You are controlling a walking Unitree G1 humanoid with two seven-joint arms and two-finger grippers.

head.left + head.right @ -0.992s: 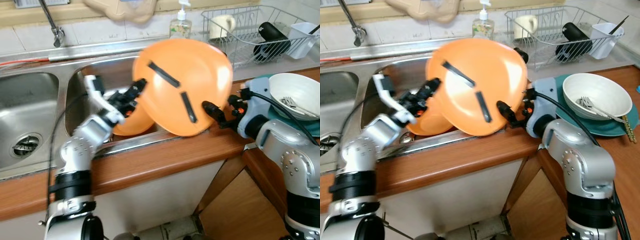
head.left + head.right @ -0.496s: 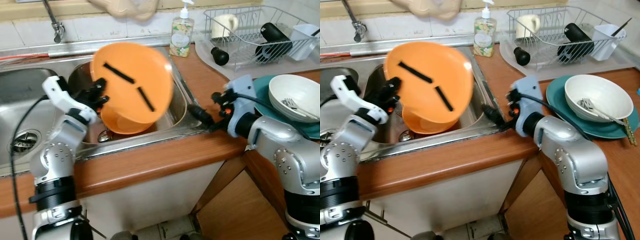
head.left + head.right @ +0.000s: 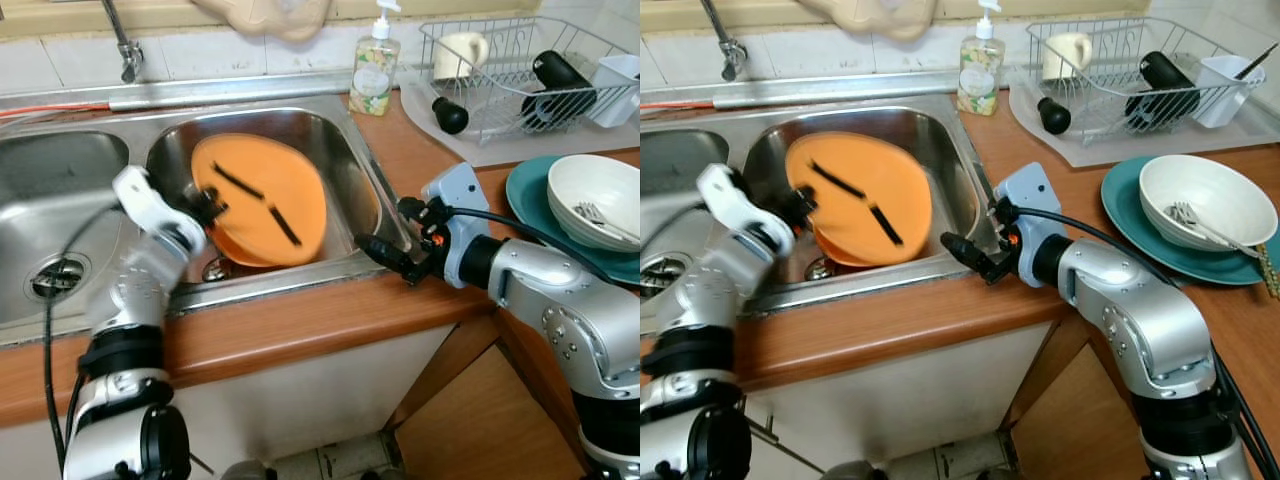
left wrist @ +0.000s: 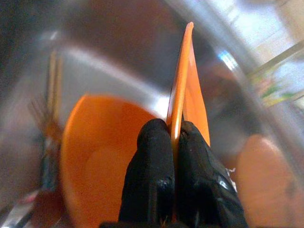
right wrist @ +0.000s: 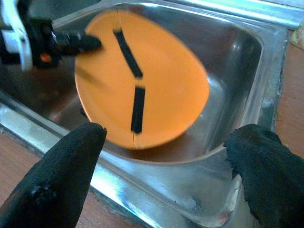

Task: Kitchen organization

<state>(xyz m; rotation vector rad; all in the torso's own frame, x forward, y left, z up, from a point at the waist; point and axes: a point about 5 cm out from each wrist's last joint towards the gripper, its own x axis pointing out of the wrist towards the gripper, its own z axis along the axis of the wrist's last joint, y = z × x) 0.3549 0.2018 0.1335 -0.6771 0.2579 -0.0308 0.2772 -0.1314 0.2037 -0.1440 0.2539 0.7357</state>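
Observation:
An orange plate (image 3: 262,200) with two black strips on it stands tilted in the right sink basin (image 3: 352,160). My left gripper (image 3: 208,206) is shut on its left rim; in the left wrist view both black fingers (image 4: 152,161) pinch the plate's edge (image 4: 183,80). An orange bowl (image 4: 95,156) lies in the basin under the plate. My right gripper (image 3: 385,258) is open at the basin's front right rim, apart from the plate (image 5: 142,90), with nothing between its fingers (image 5: 66,175).
A soap bottle (image 3: 372,68) stands behind the sink. At the back right, a dish rack (image 3: 520,70) holds a mug and black items. On the right counter a white bowl with cutlery (image 3: 595,195) sits on a teal plate (image 3: 525,185). The left basin (image 3: 50,210) has a drain.
The plate went left and down from above the counter edge into the right basin, carried by my left gripper. My right gripper let go of it and drew back to the sink rim.

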